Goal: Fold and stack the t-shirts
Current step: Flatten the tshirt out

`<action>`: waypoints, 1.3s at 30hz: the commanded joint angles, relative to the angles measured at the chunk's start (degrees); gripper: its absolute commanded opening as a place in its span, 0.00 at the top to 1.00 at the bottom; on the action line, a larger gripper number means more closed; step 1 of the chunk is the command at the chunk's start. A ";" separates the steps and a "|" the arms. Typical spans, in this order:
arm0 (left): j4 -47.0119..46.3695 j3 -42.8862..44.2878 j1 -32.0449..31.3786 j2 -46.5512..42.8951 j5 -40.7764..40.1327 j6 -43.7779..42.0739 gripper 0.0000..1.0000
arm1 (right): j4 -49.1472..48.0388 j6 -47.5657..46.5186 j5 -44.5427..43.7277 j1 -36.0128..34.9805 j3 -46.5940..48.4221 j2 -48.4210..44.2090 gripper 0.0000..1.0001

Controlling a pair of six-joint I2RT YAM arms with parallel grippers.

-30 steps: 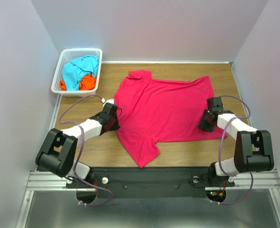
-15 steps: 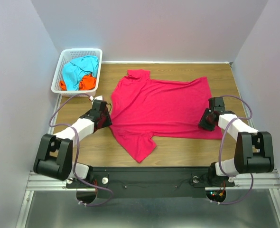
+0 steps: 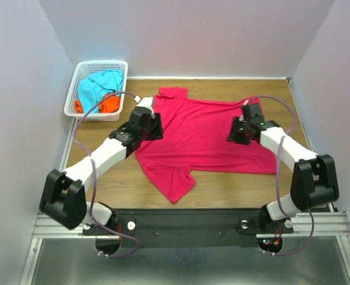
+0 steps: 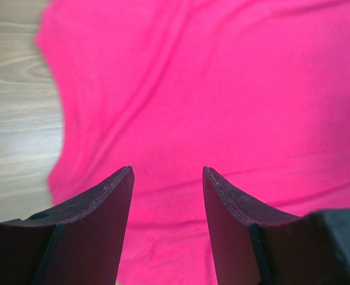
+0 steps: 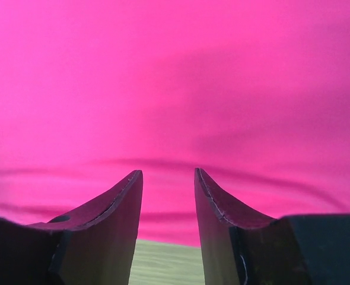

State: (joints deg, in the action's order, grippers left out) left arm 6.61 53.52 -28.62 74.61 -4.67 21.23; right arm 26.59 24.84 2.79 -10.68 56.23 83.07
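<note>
The crimson-pink t-shirt point(image 3: 204, 133) lies spread on the wooden table, one sleeve pointing toward the near edge. My left gripper point(image 3: 157, 127) hovers over the shirt's left part, open, with nothing between its fingers. In the left wrist view that gripper point(image 4: 166, 171) shows pink cloth point(image 4: 222, 89) and some bare wood below it. My right gripper point(image 3: 232, 133) is over the shirt's right part, also open and empty. The right wrist view has this gripper point(image 5: 168, 173) above pink cloth point(image 5: 175, 77). A turquoise-blue t-shirt point(image 3: 98, 86) and an orange one point(image 3: 108, 104) lie bunched in the basket.
The white lattice basket point(image 3: 101, 62) sits at the table's back left corner against the wall. Bare wood point(image 3: 115, 175) shows left of the shirt and along its near side. White walls close the table on three sides.
Both grippers have let go of the shirt's side edges, opened, and moved inward and away over the cloth. The shirt's left edge was drawn slightly left and now lies flatter.
</note>
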 commanded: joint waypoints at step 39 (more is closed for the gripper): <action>20.02 -3.87 -1.54 -5.36 15.70 -1.71 0.39 | 14.89 2.15 -9.09 -21.15 -1.32 -2.21 0.56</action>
State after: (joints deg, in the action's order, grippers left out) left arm 24.18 42.61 -31.46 69.43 20.40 22.50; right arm 38.06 30.15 6.98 -32.32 47.77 82.00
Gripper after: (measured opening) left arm 0.612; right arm 0.444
